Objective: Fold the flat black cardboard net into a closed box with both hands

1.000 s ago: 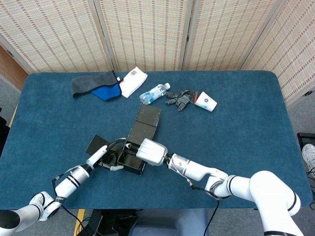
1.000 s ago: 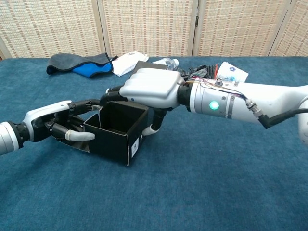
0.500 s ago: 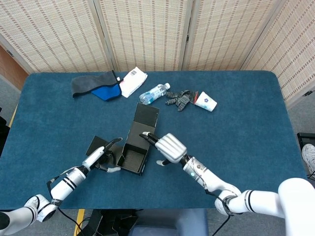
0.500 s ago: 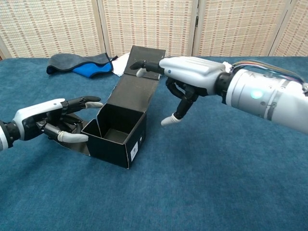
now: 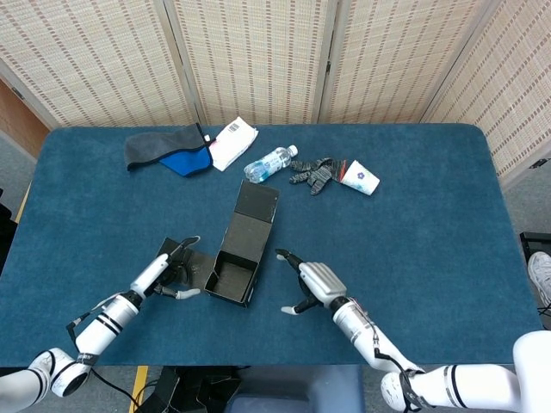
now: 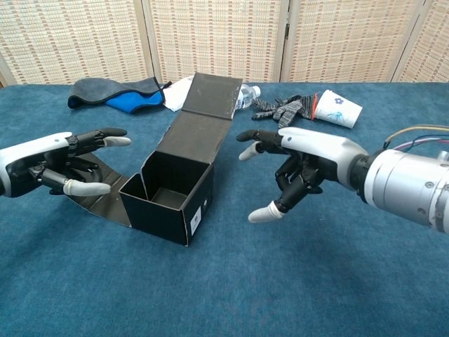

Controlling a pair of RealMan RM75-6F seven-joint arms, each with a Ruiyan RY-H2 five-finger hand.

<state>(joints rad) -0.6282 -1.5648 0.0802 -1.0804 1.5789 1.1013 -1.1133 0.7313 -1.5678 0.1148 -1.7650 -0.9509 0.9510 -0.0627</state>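
The left hand (image 6: 52,161) hovers empty with fingers spread, just left of the black box (image 6: 172,196), over a flap lying flat on the blue surface (image 6: 316,281). The box stands open-topped near the front, lid flap tilted up; a small white label on its front corner is too small to read. The right hand (image 6: 302,165) hovers right of it, fingers apart, holding nothing.

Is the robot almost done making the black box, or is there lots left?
About halfway. Done: the black box already stands with four walls up and an open top. In hand: nothing right now; the left hand and right hand both hover open beside it, touching nothing. Left: the lid flap sticks up at the back and a side flap lies flat on the table, so both need folding in to close it.
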